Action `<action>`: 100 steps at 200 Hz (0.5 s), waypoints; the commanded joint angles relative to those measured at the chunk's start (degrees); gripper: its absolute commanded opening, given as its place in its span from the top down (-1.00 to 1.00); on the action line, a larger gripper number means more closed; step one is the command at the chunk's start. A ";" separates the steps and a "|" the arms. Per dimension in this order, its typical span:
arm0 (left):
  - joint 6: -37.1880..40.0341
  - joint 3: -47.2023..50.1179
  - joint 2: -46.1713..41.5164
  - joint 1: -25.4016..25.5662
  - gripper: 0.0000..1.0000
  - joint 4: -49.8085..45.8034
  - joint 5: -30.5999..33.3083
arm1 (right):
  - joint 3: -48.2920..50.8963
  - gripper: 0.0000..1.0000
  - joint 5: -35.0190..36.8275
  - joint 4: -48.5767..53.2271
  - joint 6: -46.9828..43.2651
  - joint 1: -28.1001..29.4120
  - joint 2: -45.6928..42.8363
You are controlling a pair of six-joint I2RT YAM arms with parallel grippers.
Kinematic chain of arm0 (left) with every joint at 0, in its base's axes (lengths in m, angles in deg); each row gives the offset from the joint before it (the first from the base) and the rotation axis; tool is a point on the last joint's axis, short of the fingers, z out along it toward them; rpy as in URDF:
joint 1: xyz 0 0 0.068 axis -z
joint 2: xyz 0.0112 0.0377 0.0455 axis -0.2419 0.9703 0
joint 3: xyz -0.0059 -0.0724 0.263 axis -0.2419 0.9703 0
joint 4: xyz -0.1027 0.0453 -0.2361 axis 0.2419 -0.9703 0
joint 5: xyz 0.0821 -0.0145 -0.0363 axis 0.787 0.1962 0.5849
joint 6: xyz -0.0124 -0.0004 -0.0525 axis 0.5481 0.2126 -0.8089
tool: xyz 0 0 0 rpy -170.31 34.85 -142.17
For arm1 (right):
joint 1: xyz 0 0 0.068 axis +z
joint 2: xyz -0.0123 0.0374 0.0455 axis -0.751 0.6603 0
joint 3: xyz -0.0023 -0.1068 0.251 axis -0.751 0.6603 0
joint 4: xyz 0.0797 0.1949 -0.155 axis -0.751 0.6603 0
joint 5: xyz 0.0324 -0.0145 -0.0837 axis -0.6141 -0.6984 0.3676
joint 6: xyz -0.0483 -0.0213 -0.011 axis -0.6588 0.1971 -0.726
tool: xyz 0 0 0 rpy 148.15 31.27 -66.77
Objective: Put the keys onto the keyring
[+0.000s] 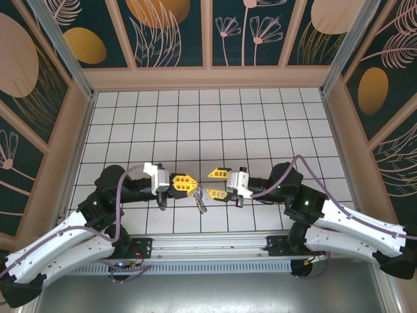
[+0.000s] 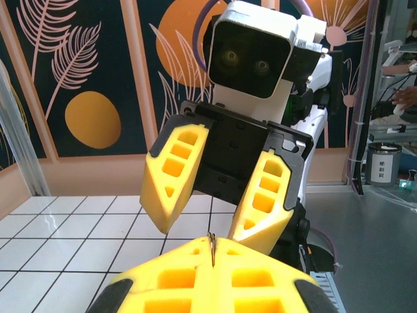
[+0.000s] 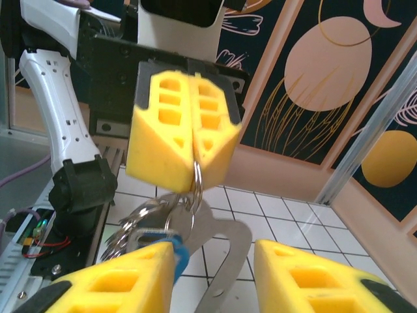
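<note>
Two pincers face tip to tip toward the near edge of the tabletop [image 1: 260,117], about midway along it. The left pincer [image 1: 193,184] is clamped tight on the keyring [image 3: 197,194], a thin metal ring. It is nipped right at the fingertips, so most of the ring hangs free, likely to leave room for threading. The right pincer [image 1: 210,183] stands partly apart and holds nothing I can make out, with its gap lined up on the ring. The key [image 3: 180,255], with its blue head, sits low in the hanging bunch, just short of the right pincer's fingertips. Its blade is hidden, so I can't tell whether it is already on the ring. Also dangling there are silvery loops [image 3: 146,215] and a flat silvery clasp [image 3: 238,241]. Seen from above, the bunch droops between the tips toward the near edge. Judgement: the left serves as a steady fixture and the right does the fine work. Taking hold of the key looks like the next need.
</note>
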State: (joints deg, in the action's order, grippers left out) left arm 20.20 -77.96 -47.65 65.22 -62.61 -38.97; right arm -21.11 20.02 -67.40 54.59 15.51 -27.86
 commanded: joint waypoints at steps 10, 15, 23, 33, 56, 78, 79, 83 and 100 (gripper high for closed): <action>-0.27 -0.80 -0.08 0.27 1.00 3.81 -1.41 | 0.24 0.32 -1.69 -5.90 0.81 -0.08 1.83; -0.18 -0.81 -0.20 0.28 1.00 3.69 -1.38 | 0.17 0.34 -2.01 -6.09 0.94 -0.06 2.03; -0.19 -0.74 -0.26 0.27 1.00 3.58 -1.22 | 0.08 0.36 -2.41 -6.30 1.12 -0.11 2.29; -0.10 -0.63 -0.46 0.24 1.00 3.55 -1.08 | 0.09 0.38 -2.70 -6.43 1.38 -0.11 2.70; -0.08 -0.37 -0.37 0.21 1.00 3.66 -1.16 | -0.09 0.43 -3.53 -6.69 1.85 -0.11 3.70; 0.04 -0.37 -0.21 0.26 1.00 3.64 -1.25 | -0.21 0.46 -3.82 -7.33 2.18 -0.15 4.56; 0.07 -0.37 -0.17 0.23 1.00 3.55 -1.23 | -0.24 0.46 -3.83 -7.38 2.20 -0.18 4.62; 0.18 -0.45 -0.14 0.28 1.00 3.32 -1.19 | -0.17 0.47 -3.99 -7.53 2.22 -0.16 4.72; 0.79 -0.96 0.03 0.28 1.00 2.03 -0.70 | -0.50 0.54 -4.29 -8.13 2.36 -0.17 5.32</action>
State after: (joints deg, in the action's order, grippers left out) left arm 20.22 -77.94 -47.41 65.22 -62.66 -38.92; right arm -21.09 17.22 -71.97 55.77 15.51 -23.12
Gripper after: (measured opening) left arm 0.047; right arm 0.253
